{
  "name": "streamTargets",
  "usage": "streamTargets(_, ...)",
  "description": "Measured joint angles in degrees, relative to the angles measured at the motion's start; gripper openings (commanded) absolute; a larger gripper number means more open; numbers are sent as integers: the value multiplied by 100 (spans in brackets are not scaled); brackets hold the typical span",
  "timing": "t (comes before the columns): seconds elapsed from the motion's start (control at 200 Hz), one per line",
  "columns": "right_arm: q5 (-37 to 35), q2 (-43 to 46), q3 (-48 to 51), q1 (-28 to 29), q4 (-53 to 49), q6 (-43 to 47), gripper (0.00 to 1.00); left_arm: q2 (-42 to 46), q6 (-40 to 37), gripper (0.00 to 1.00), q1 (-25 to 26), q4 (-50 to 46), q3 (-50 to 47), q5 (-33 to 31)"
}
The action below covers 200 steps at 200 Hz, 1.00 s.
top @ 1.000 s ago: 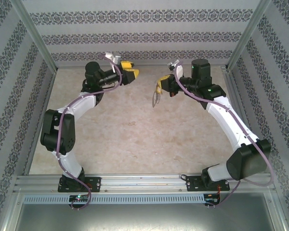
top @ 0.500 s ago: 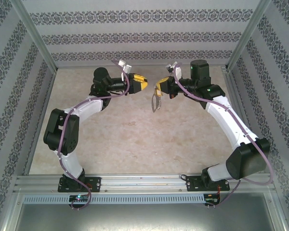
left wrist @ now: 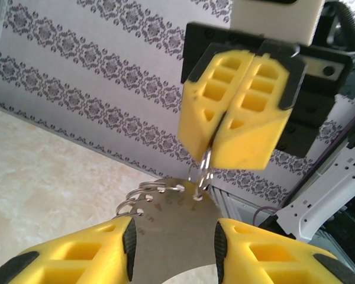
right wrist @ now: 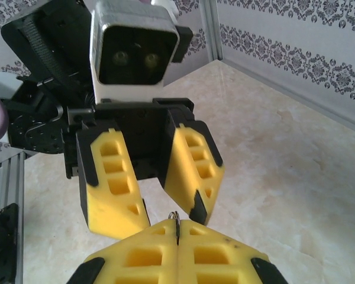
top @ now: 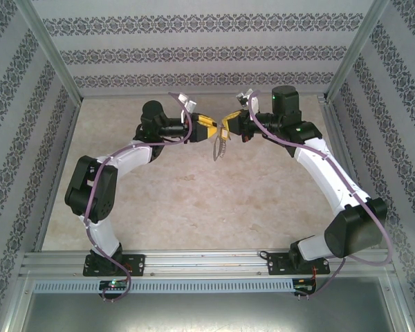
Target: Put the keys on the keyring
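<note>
Here, right claw [top: 227, 128] gripping the keyring [top: 219, 146], keyring hanging down above the worktop [top: 194, 200], left claw [top: 207, 127] standing open, facing it, just beside the keyring

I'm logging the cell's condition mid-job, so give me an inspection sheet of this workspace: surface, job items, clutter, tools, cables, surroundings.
Surface: beige marbled table top.
Job's things: keyring hangs from the right tool, above the table; the key is too small to make out.
Clutter: nothing seen.
Grippers: right tool shut on the keyring; left tool open, facing it at close range; contact cannot be told.
Cables: a purple cable runs along each arm; no snag seen.
Surroundings: patterned walls on three sides; metal rail at the near edge.
</note>
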<state>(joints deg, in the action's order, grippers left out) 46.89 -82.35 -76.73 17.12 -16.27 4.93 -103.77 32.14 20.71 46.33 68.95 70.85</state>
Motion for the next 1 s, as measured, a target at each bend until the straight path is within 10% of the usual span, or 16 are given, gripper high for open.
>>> streamTargets(0.999, 11, -35, 190, 212, 151, 0, 0, 763, -1784, 44, 28, -2068, 105, -551)
